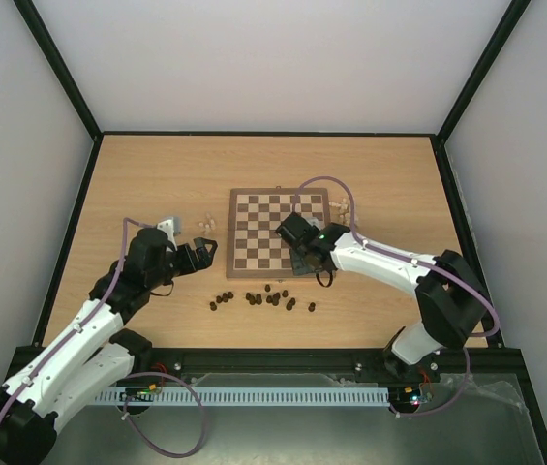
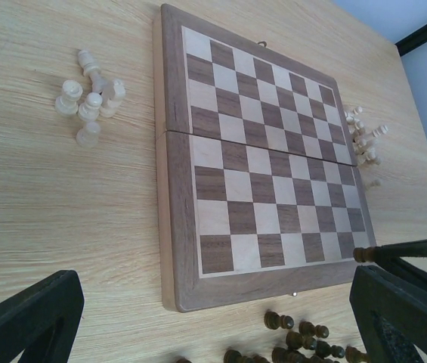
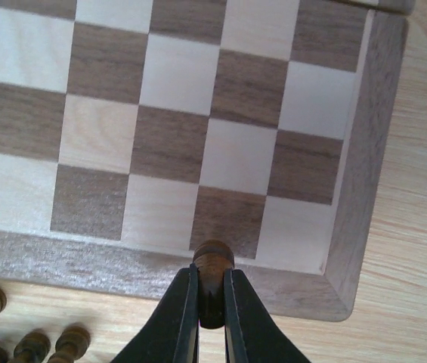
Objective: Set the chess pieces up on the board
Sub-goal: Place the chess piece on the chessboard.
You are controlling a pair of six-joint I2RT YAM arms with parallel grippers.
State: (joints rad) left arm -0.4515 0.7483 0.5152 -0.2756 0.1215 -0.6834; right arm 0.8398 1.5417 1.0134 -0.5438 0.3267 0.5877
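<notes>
The right gripper (image 3: 211, 278) pinches its fingers (image 3: 179, 321) around a tiny, light, probably slippery dark brown chess piece (image 3: 213, 257) below its head, while the left gripper (image 2: 217, 286) gapes empty.

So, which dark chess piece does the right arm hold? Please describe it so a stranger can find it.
Start at the board and follow its near edge towards the right corner. There the right hand is shut on one dark piece. The other dark pieces lie loose on the table, in no hand.
</notes>
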